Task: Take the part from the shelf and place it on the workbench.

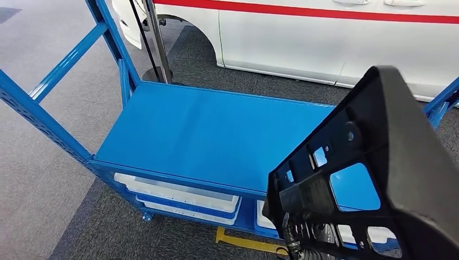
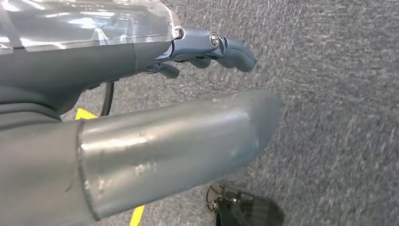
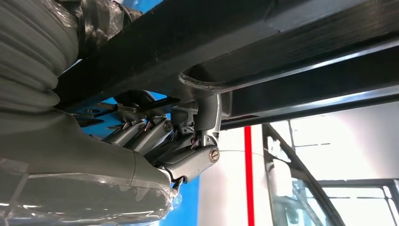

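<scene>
The part is a big black plastic frame with cut-out windows, raised at the lower right of the head view, partly over the right front corner of the blue deck. My right hand grips it from below, fingers curled round one of its bars; in the head view just a bit of this hand peeks out under the part. My left hand hangs over grey carpet, fingers loosely extended, holding nothing.
The blue deck belongs to a steel rack with a slanted upright on the left. White bins sit on the level below. A white car with a red stripe stands behind. Yellow floor tape runs along the rack's front.
</scene>
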